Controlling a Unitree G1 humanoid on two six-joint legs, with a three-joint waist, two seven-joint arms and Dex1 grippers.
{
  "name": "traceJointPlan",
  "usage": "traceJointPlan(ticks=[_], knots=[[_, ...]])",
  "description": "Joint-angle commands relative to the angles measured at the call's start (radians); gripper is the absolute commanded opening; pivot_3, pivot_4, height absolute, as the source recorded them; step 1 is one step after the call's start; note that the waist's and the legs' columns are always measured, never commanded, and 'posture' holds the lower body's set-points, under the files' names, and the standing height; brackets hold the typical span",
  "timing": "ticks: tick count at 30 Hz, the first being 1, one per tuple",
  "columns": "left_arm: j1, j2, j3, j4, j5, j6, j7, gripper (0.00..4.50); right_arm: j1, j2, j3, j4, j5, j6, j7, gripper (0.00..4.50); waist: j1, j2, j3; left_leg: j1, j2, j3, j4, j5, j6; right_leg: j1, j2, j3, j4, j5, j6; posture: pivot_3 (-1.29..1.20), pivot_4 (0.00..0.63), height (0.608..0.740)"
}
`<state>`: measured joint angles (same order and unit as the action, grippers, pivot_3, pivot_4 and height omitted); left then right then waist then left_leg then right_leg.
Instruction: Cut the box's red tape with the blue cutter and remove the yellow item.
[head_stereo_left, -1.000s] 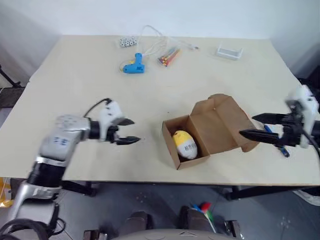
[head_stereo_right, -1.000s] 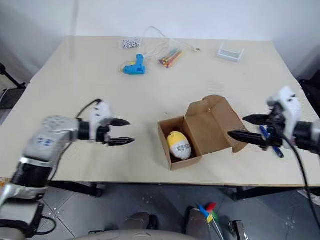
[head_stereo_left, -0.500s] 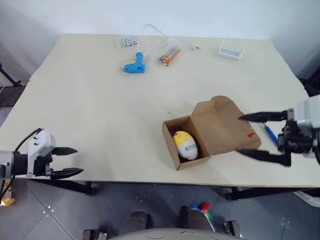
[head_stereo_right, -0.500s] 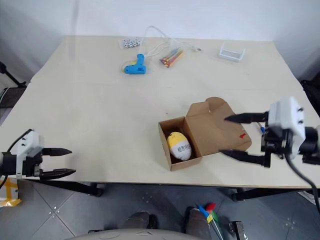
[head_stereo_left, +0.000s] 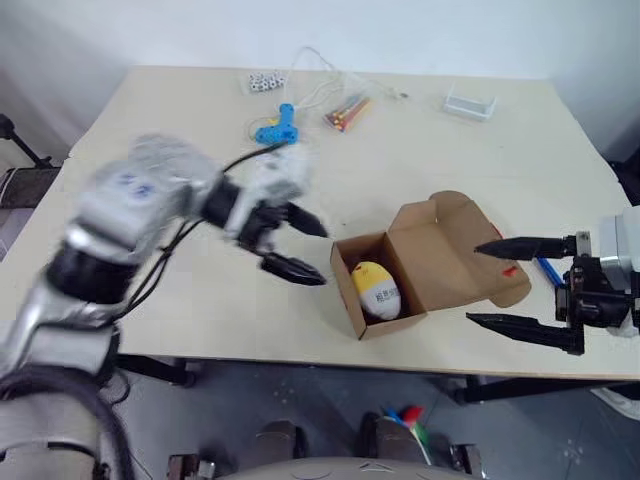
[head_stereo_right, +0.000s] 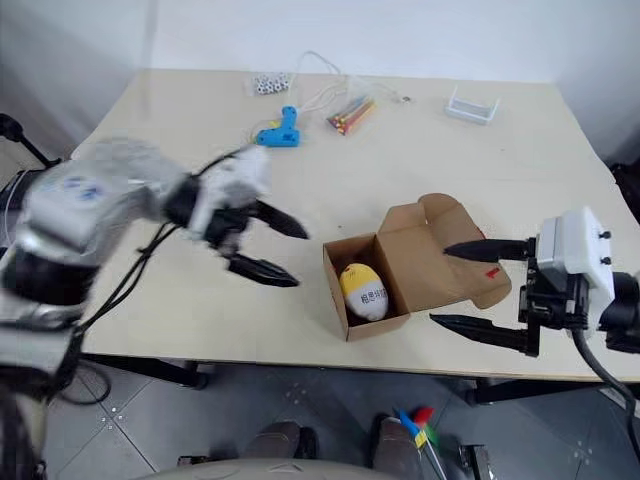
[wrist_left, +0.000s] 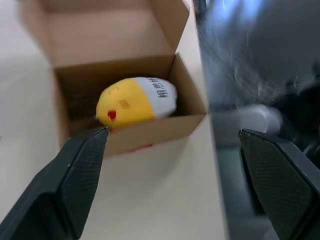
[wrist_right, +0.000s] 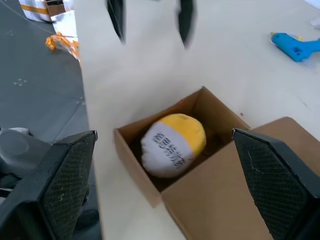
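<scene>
the box (head_stereo_left: 400, 270) sits lid-open on the table (head_stereo_left: 180, 170) with the yellow item (head_stereo_left: 375, 287) inside. left tool (head_stereo_left: 295, 246) just beside it and right tool (head_stereo_left: 520, 283) by the flap, both spread apart, empty.

Pale wood table (head_stereo_left: 180, 130) vs white wall (head_stereo_left: 300, 30); grey tiled floor (head_stereo_right: 250, 400) below
</scene>
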<state>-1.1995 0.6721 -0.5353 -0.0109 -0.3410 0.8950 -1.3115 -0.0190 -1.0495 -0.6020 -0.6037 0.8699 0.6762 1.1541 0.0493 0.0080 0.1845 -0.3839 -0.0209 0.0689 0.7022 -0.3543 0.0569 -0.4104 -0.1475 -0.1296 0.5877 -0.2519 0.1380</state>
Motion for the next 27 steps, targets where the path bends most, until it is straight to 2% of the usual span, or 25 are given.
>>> traceJointPlan(ticks=[1,5,7,18,21,27], knots=[[-0.081,-0.074,-0.089,0.065,0.067,-0.021,-0.045,4.43,0.017,0.001,-0.07,-0.058,0.069,0.039,-0.049,4.5,-0.002,0.0,0.0,0.0,0.001,0.0,0.0,0.0,0.0,0.0,0.0,0.0,0.0,0.0,0.0,0.0,0.15,0.74],[-0.147,-0.271,-0.154,0.245,0.19,-0.098,0.061,4.43,0.086,0.049,-0.132,-0.157,0.132,0.066,-0.148,4.5,0.012,-0.002,0.001,-0.002,0.004,-0.001,0.001,0.0,0.001,-0.001,0.0,0.0,-0.001,0.0,0.0,0.0,0.15,0.74],[-0.159,-0.336,-0.168,0.313,0.229,-0.114,0.086,4.43,0.116,0.07,-0.153,-0.197,0.158,0.072,-0.193,4.5,0.017,-0.003,0.002,-0.004,0.004,-0.004,0.004,0.0,0.001,0.0,0.0,0.0,-0.002,0.0,0.0,0.0,0.15,0.74],[-0.16,-0.415,-0.231,0.472,0.353,-0.282,-0.036,4.43,0.184,0.083,-0.171,-0.247,0.2,0.041,-0.296,4.5,0.007,-0.003,0.002,-0.005,0.003,-0.003,0.008,0.0,0.003,-0.001,-0.001,0.001,-0.001,0.0,0.0,0.0,0.15,0.74],[-0.149,-0.431,-0.231,0.482,0.376,-0.304,-0.054,3.91,0.189,0.085,-0.167,-0.252,0.205,0.037,-0.311,4.5,0.008,-0.003,0.002,-0.007,0.004,-0.005,0.012,-0.001,0.004,0.0,-0.002,0.001,0.0,0.0,0.0,0.0,0.15,0.74],[-0.136,-0.471,-0.167,0.515,0.392,-0.32,-0.014,2.15,0.199,0.086,-0.155,-0.25,0.198,0.02,-0.321,4.5,0.008,-0.003,0.002,-0.007,0.004,-0.004,0.013,-0.001,0.005,0.0,-0.002,0.001,0.0,0.0,0.0,0.0,0.15,0.74]])
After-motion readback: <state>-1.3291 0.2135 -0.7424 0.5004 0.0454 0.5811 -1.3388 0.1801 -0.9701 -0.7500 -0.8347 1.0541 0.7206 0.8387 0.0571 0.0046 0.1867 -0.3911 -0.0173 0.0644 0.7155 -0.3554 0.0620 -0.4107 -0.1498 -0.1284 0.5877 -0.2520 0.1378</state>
